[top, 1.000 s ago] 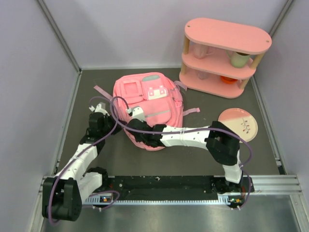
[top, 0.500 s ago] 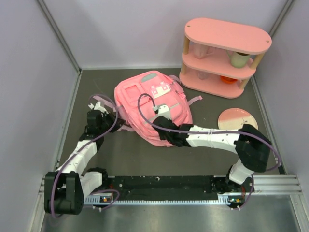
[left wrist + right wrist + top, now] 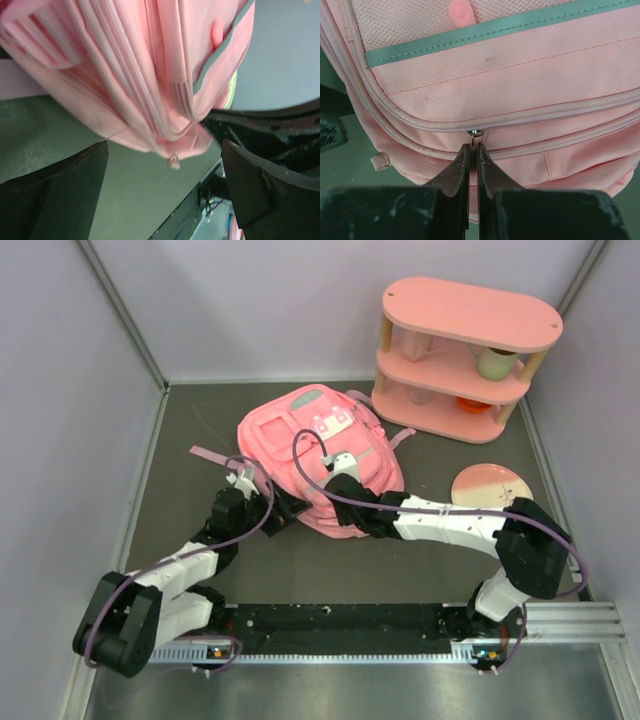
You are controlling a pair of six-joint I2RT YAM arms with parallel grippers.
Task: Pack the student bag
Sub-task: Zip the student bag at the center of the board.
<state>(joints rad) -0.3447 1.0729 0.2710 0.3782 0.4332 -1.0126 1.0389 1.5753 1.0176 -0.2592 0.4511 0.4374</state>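
Dark grey tabletop (image 3: 200, 420), lilac walls (image 3: 250, 300); student bag (image 3: 290, 435) mid-table. L gripper (image 3: 164, 150) fingers wide apart, empty; R gripper (image 3: 474, 147) pinched tight on zip pull (image 3: 476, 133)

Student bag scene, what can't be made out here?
Inside the student bag: every view, fabric hides it.
The zip tab: right wrist view, mostly covered by the shut right pincer.
Items on the shelf unit: top view, boards overhang them.
The plate: top view, right arm overlaps its near edge.
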